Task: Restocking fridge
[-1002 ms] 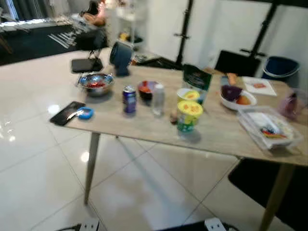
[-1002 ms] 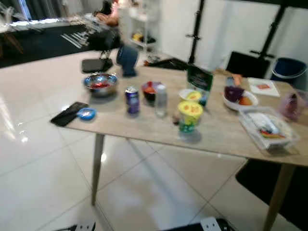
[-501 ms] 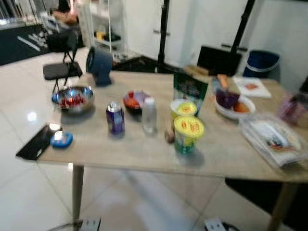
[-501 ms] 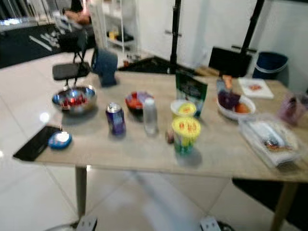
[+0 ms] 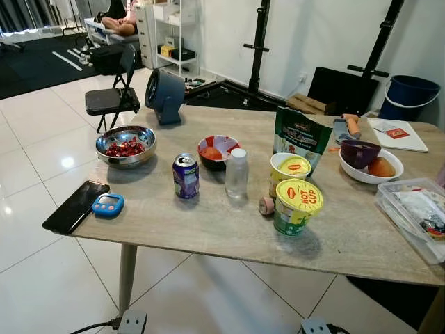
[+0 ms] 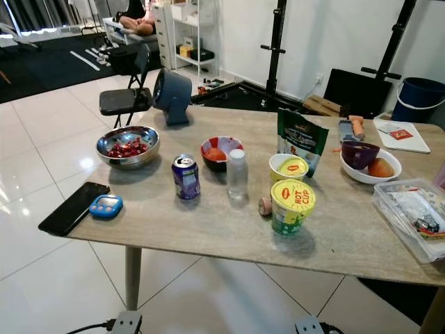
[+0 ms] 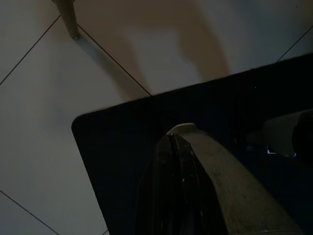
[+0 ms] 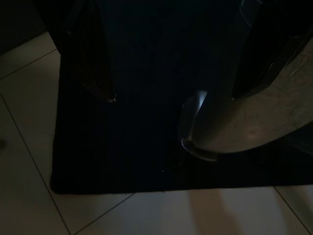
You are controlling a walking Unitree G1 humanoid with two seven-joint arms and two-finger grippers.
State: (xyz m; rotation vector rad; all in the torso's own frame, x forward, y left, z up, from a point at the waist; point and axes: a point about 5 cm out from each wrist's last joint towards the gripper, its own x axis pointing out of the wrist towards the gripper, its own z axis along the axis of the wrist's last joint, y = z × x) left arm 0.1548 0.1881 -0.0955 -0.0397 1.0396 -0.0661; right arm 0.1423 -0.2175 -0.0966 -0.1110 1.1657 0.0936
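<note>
A wooden table (image 5: 208, 223) carries the goods for restocking, set in a loose row along its length. A purple soda can (image 5: 185, 176) stands upright near the middle, its long axis vertical; just beside it a clear bottle (image 5: 236, 174) with a white cap also stands upright, and behind the two sits a small red bowl (image 5: 217, 150). Further along, two noodle cups (image 5: 298, 207) stand upright, one close behind the other, with a green pouch (image 5: 302, 139) upright behind them. A steel bowl of red berries (image 5: 126, 145), a black phone (image 5: 76, 207) and a blue timer (image 5: 108, 204) occupy the left end; a white bowl of fruit (image 5: 368, 161) and a clear plastic box (image 5: 417, 216) occupy the right. A fan (image 5: 164, 95) and a folding chair (image 5: 113, 94) stand behind. The left gripper (image 7: 176, 147) hangs over a dark mat (image 7: 117, 161), fingers pressed together; the right gripper (image 8: 171, 88) hangs with fingers spread.
</note>
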